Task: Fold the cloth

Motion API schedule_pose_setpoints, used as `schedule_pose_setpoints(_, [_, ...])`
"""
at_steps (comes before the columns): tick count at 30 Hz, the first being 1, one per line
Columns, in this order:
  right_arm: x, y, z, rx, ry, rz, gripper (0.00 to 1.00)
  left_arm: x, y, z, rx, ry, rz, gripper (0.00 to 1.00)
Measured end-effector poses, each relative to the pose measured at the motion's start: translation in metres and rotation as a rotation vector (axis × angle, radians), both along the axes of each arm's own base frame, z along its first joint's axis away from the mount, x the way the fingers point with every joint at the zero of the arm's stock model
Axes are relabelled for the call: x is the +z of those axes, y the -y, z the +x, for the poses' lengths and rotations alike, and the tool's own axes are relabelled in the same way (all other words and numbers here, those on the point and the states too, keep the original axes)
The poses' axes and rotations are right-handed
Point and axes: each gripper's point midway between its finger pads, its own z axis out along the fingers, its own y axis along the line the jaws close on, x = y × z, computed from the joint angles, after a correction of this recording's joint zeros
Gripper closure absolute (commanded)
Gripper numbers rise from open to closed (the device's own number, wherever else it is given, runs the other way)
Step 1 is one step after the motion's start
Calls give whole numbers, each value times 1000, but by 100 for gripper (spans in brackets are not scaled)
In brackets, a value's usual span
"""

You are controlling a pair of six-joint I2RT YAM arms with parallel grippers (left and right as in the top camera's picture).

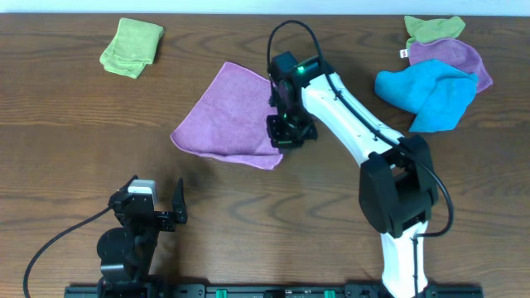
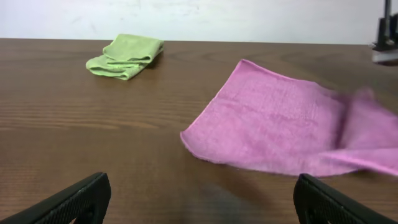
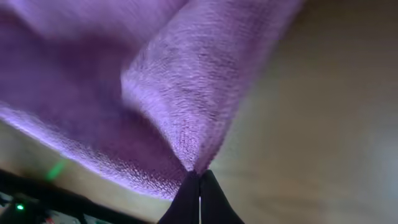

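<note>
The purple cloth point(image 1: 225, 116) lies spread on the table at mid-left of centre; it also shows in the left wrist view point(image 2: 280, 124) and fills the right wrist view point(image 3: 155, 81). My right gripper point(image 1: 286, 132) is over the cloth's right edge, shut on a pinched fold of it point(image 3: 199, 177). My left gripper point(image 1: 153, 207) is open and empty near the front left of the table, its fingers framing bare wood point(image 2: 199, 199) in front of the cloth. The cloth's white tag is not visible.
A folded green cloth point(image 1: 132, 46) lies at the back left point(image 2: 126, 56). At the back right lie a blue cloth point(image 1: 431, 91), another purple cloth point(image 1: 451, 58) and a green cloth point(image 1: 435, 28). The table is dark wood point(image 1: 66, 141).
</note>
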Motion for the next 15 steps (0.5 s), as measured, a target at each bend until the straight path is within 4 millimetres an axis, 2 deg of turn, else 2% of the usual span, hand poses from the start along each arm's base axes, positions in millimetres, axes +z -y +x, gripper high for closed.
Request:
schedule_pose_setpoints(1, [0,5,-4,-5,-16,-24,43,0,0,0,0,0,0,5])
schedule_pose_setpoints(2, [0,8,-6,-6,-24,-43,33,0,0,0,0,0,0,5])
schedule_pose_setpoints(4, [0,16,-9,-3,-30,-85,23,0,0,0,0,0,0,5])
schedule_pose_setpoints(7, [-1,23,-7,-3,-15,-125,25,0,0,0,0,0,0,5])
schedule_pose_setpoints(9, [-3,27,-1,-8,16,-151,37,0,0,0,0,0,0,5])
schedule_pose_setpoints(11, [-6,26,15,-26,86,-162,55,0,0,0,0,0,0,5])
schedule_pose_setpoints(13, [-7,21,31,-31,155,-147,83,0,0,0,0,0,0,5])
schedule_pose_setpoints(15, [-8,17,46,-29,218,-132,99,0,0,0,0,0,0,5])
